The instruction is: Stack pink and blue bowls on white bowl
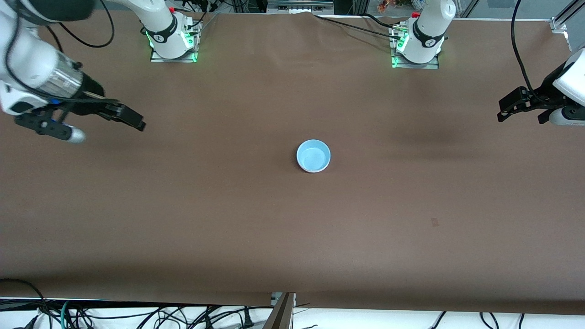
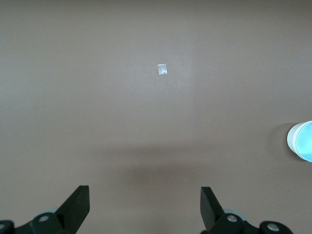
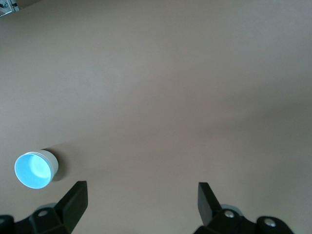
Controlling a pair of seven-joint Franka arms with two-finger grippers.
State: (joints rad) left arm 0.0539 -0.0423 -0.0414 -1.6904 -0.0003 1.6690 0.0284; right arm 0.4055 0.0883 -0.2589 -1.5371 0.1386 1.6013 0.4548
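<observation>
Brown table (image 1: 292,237) carries one blue bowl (image 1: 313,156) midway; left gripper (image 1: 507,109) and right gripper (image 1: 132,119) hover spread, no writing legible.

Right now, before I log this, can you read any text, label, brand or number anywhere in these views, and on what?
No text can be read in any view.
Marks on the collars of both arm bases: too small to read.
Pale square patch on the table: no readable print.
Blue bowl: plain, no label.
Left pincer and right pincer: no markings visible.
</observation>
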